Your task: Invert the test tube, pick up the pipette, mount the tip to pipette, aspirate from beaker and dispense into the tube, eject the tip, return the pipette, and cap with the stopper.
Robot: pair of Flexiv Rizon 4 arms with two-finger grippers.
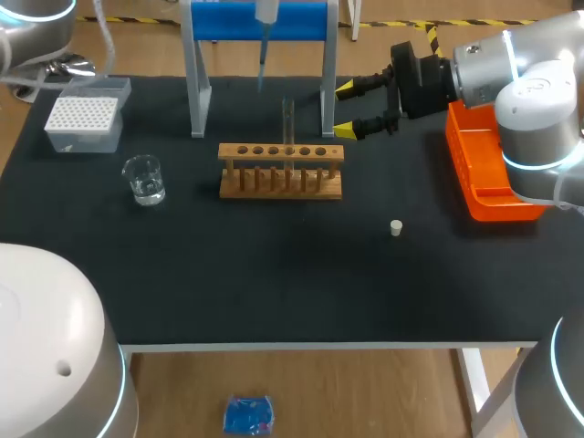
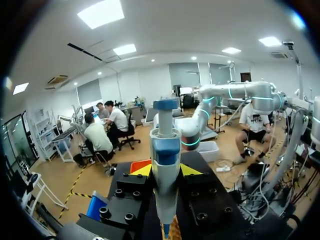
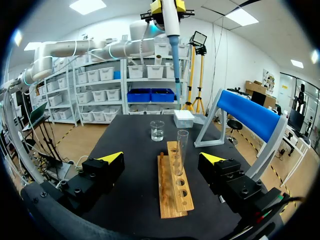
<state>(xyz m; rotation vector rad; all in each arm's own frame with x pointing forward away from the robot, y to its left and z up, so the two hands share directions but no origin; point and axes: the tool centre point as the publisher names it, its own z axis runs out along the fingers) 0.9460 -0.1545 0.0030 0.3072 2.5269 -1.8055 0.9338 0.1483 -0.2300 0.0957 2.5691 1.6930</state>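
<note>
Currently the test tube stands upright in the wooden rack, near the far middle of the black table. The pipette is pinched between the fingers of the left claw, high above the table at twelve o'clock from the rack, in front of the blue stand. The right claw hangs spread wide at two o'clock from the rack, near the tube. From the rack, the beaker sits at nine o'clock, the tip box at ten, the stopper at four and the orange bin at three.
</note>
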